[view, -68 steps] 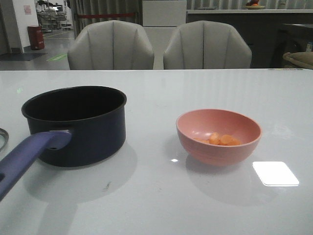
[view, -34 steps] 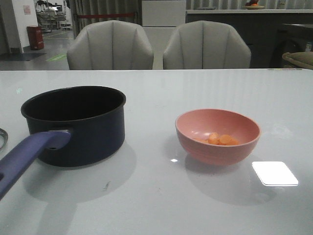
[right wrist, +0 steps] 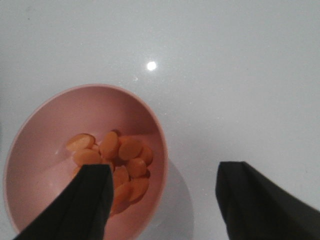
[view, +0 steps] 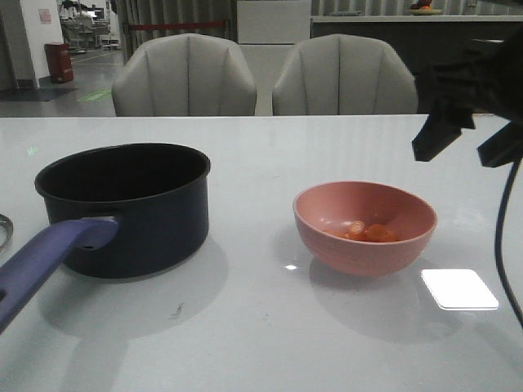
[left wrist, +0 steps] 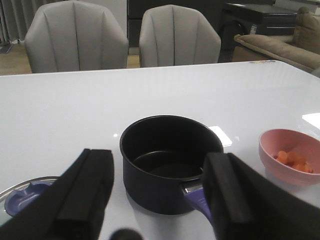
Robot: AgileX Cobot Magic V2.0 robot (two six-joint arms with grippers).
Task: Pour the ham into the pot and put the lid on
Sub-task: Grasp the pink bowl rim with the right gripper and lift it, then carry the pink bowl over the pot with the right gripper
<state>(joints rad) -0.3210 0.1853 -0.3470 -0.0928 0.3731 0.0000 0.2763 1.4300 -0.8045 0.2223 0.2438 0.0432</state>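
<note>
Fingers of the right gripper spread wide, holding nothing, hovering above and just right of the pink bowl. Left gripper also wide apart, empty. Ham sits in the bowl. Pot left of the bowl, well apart, uncovered. Lid lies flat left of the pot.

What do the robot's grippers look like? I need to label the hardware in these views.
Both are matte black. The left gripper has two broad, blocky fingers with flat inner faces. The right gripper has fingers tapering to wedge-like tips; from the front it is a dark angular silhouette with a thin black cable hanging from it. No markings are visible.
</note>
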